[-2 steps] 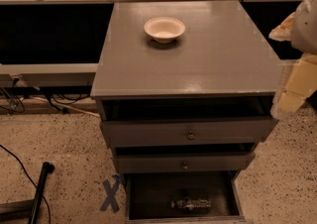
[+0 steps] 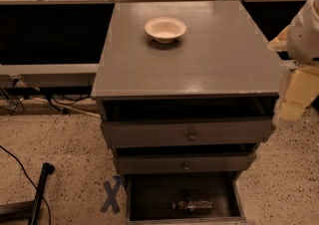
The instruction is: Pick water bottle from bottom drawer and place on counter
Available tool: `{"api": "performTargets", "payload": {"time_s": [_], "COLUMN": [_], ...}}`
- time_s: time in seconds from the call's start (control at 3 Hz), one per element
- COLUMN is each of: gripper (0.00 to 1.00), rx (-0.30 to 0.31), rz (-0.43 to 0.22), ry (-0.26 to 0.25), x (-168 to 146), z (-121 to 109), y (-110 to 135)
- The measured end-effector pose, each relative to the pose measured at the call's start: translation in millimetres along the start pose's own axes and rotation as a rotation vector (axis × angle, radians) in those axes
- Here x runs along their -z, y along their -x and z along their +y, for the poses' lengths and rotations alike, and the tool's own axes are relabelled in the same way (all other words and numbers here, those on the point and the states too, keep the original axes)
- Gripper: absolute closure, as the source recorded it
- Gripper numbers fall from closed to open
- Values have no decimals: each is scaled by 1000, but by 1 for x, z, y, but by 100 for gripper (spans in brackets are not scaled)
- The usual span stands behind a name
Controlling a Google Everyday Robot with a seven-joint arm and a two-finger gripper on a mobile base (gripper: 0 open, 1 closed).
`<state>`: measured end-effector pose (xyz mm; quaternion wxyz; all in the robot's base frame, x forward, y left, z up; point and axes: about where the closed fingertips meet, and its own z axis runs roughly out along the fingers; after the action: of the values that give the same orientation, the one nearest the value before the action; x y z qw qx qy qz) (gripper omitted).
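Change: the claw (image 2: 291, 100) at the right edge has sunk a touch since a moment ago; everything else lies as it did.
Desk (image 2: 199, 64): broad grey top of the cabinet, filling the middle of the scene and overhanging the drawers beneath.
Bottom drawer (image 2: 149, 194): lowest of three, pulled out towards the near side, dark inside.
Upper drawers (image 2: 149, 134): two shallower ones, each with a round knob, each drawn out a little with a dark gap above it.
Claw: cream-coloured, hanging just beside the desk's near right corner, higher than the desk's top. I cannot tell whether it is spread or pressed together.
Bowl (image 2: 165, 29): pale, upright, on the far half of the desk, a little left of centre.
Water bottle (image 2: 192, 204): lying on its side in the bottom drawer, lengthways left to right, about midway across, well below the claw.
Floor mark (image 2: 112, 195): blue X just left of the bottom drawer.
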<state>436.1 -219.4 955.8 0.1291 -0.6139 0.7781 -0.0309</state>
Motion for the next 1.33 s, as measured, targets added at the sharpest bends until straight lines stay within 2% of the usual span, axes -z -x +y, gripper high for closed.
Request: {"api": "performTargets", "payload": {"time_s": [0.33, 0.67, 1.0, 1.33], "gripper": [0, 0, 0, 0], "rx": [-1, -7, -48, -31], "rz": [-29, -131, -146, -87], "ry": [14, 13, 13, 46], "x": [-12, -44, -71, -82], "z": [33, 81, 93, 87], "y": [13, 24, 13, 18]}}
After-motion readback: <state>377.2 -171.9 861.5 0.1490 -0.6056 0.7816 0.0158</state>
